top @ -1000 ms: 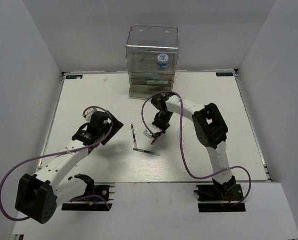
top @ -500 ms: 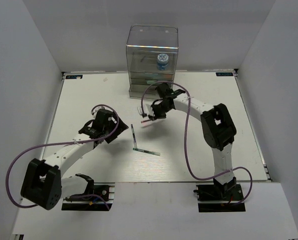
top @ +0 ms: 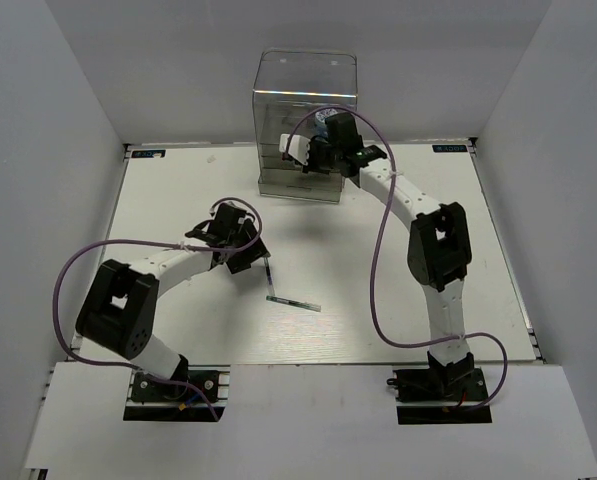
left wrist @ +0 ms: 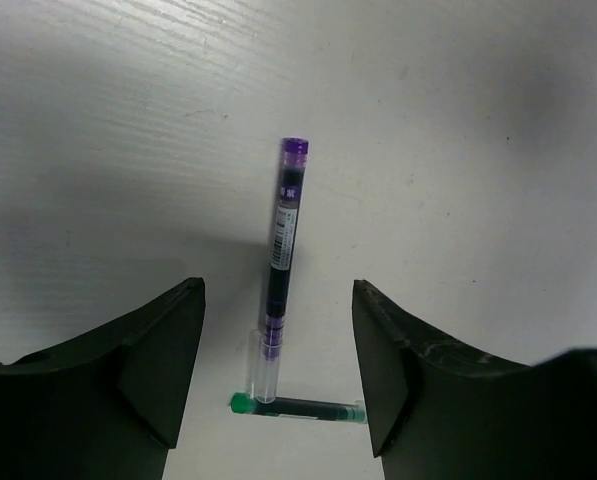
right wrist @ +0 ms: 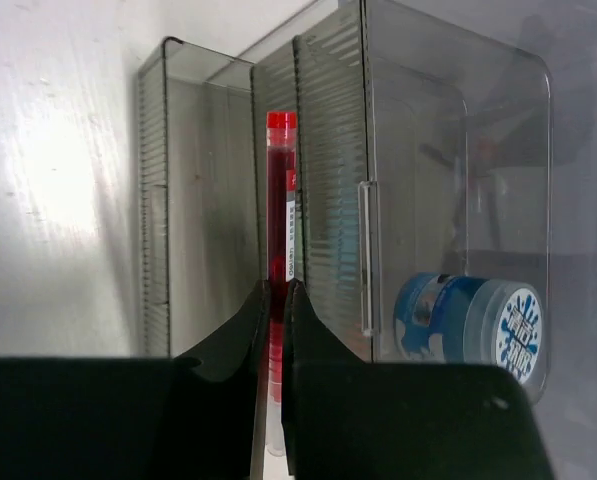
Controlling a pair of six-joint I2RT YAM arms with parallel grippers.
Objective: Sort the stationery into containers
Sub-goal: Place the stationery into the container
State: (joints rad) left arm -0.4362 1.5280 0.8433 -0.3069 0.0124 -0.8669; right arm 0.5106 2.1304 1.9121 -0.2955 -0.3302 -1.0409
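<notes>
Right wrist view shows the right hand (right wrist: 278, 292) clamped on a thin red pen (right wrist: 281, 200). Its fingers press together on the lower barrel, so the red-capped end points left along the front of the clear organiser (right wrist: 448, 150). Held lengthwise like that, I judge, the pen can go in flat on its side rather than end-first, though I cannot tell which compartment it is aimed at. The pen has a translucent red barrel with a white printed label and a clear stub below the fingers. The organiser stands at the middle of the far edge of the bench (left wrist: 478, 100), and a blue-and-white tub already sits in its tall upper compartment. The left hand (left wrist: 276, 292) hangs with its jaws apart on either side of a dark pen (left wrist: 283, 240) with a purple cap, near the middle of the bench. Neither finger touches it, and the hand looks lined up to pinch across the barrel. The pen's clear end meets a green pen (left wrist: 298, 408) lying crosswise, so the two form an L.
</notes>
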